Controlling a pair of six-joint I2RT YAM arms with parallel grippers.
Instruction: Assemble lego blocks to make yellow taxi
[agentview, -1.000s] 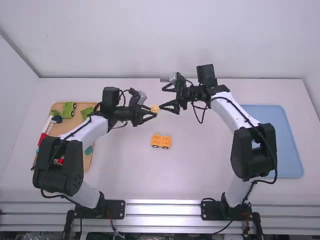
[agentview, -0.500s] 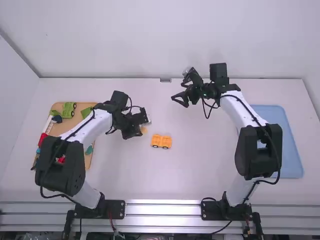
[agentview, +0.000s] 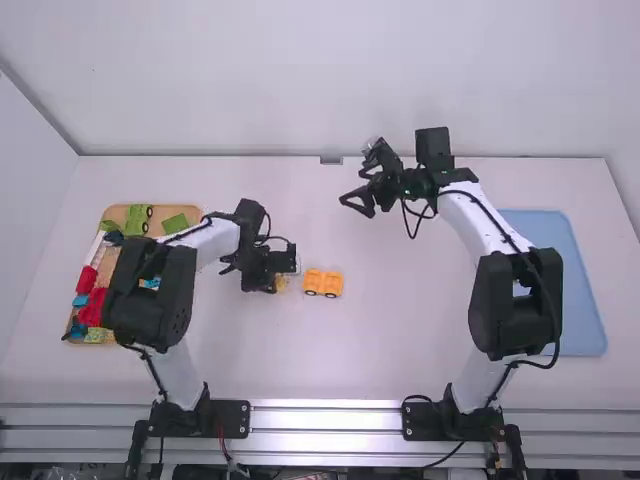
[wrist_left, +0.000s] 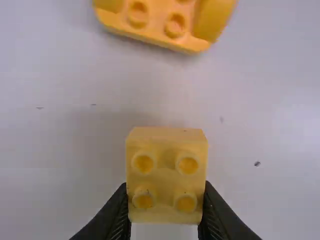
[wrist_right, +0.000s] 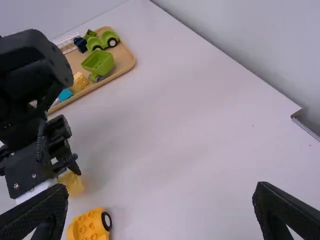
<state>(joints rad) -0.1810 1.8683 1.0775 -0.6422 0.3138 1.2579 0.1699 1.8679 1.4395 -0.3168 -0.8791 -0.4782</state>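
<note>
This looks like a robot lab: 2 arms, the left arm (agentview: 150, 295) and the right arm (agentview: 515, 305), stand at a metal rail (agentview: 325, 418) edging a white table (agentview: 400, 335). Loose cables (agentview: 537, 364) run along them. Plain white walls (agentview: 330, 80) enclose the table, and a tray (wrist_right: 126, 60) holds toy blocks (agentview: 97, 307).

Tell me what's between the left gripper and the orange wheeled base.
In the left wrist view: the yellow block in the gripper, then bare white table before the base.

Bright diffuse light, soft shadows, glare on metal rail (agentview: 325, 420)
</note>
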